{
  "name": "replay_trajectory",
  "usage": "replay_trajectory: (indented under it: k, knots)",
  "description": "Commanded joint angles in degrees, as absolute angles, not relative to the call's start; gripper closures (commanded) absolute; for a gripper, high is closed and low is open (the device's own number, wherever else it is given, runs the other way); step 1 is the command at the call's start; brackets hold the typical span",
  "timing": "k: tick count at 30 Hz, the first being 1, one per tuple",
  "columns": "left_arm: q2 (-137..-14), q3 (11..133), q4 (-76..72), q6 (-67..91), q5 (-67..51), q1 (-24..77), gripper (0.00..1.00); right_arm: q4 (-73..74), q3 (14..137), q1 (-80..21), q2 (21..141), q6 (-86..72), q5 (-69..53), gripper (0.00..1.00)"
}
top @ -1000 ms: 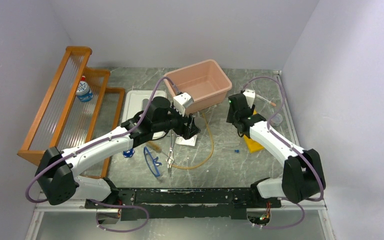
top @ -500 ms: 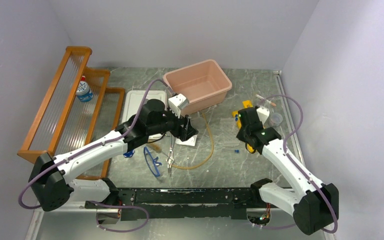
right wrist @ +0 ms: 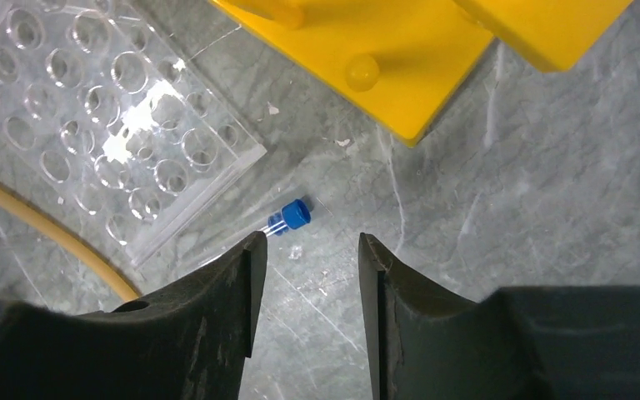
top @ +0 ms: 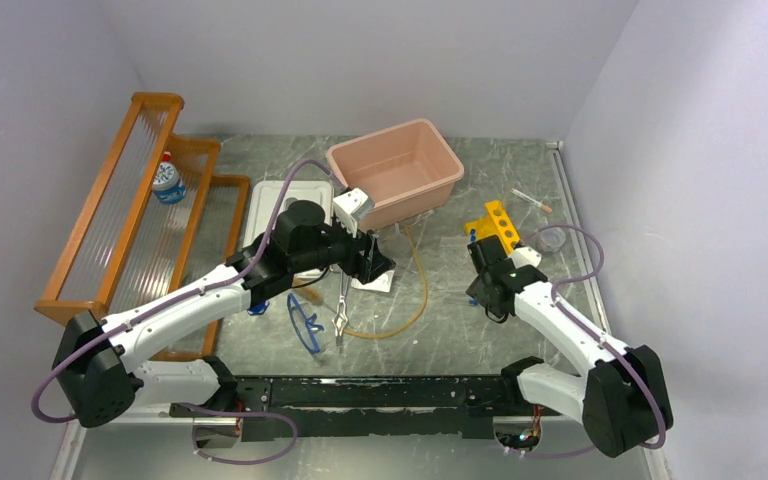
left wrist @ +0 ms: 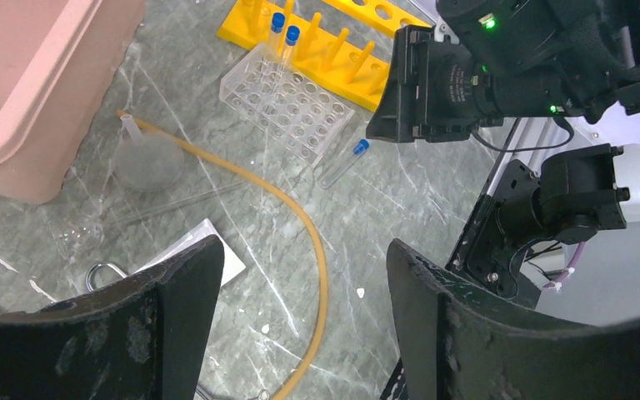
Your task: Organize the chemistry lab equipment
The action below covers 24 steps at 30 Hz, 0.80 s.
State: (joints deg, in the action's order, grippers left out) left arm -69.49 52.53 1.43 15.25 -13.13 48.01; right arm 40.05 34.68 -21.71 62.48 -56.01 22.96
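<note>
In the right wrist view a loose blue-capped tube (right wrist: 292, 217) lies on the marble just beyond the left fingertip of my right gripper (right wrist: 311, 242), which is open and holds nothing. The same tube (left wrist: 343, 162) shows in the left wrist view beside a clear well plate (left wrist: 287, 104). My left gripper (left wrist: 300, 250) hangs open over the tan rubber tube (left wrist: 321, 258), with the white packet (left wrist: 208, 250) at its left finger. In the top view the blue-framed safety glasses (top: 303, 325) and metal scissors (top: 341, 305) lie in front of the left gripper (top: 375, 262).
A pink bin (top: 395, 170) stands at the back centre, a yellow tube rack (top: 500, 225) with two blue-capped tubes (left wrist: 282, 33) at the right. The orange slatted shelf (top: 130, 220) holds a small bottle (top: 167, 180). A white tray (top: 280, 205) lies beside it.
My right arm has drawn back from beside the pink bin toward the front and come down over the loose tube, uncovering the yellow rack. The left arm has shifted slightly left.
</note>
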Motion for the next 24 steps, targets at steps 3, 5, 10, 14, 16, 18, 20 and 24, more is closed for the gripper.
replay_trajectory:
  k: [3,5,10,14,16,18,20,24]
  knots:
    - [-68.57,51.84,-0.82,15.31,-12.75,47.63,0.25,33.92,31.30,-21.68,64.42,-63.53,23.27,0.51]
    - [-68.55,51.68,-1.01,15.41,-12.42,47.61,0.25,32.59,30.99,-21.62,65.62,-64.27,22.63,0.51]
    - [-68.74,51.76,-1.45,14.07,-15.35,47.64,0.24,29.45,30.24,-21.67,67.85,-63.87,21.98,0.53]
    - [-69.21,51.92,-1.31,14.02,-16.13,47.63,0.25,28.10,30.51,-21.92,70.22,-63.91,21.62,0.55]
    - [-69.25,51.94,-1.16,14.05,-15.96,47.63,0.24,27.99,30.91,-22.27,71.35,-64.06,21.42,0.60]
    - [-69.12,51.86,-1.22,14.09,-15.76,47.62,0.24,28.00,31.00,-22.70,71.72,-64.19,21.23,0.65]
    - [-69.16,51.77,-1.16,14.18,-15.60,47.63,0.24,28.14,30.83,-23.09,71.56,-64.20,21.14,0.70]
    - [-69.34,51.69,-1.14,14.40,-15.46,47.64,0.24,27.49,30.16,-23.29,71.06,-63.08,21.01,0.77]
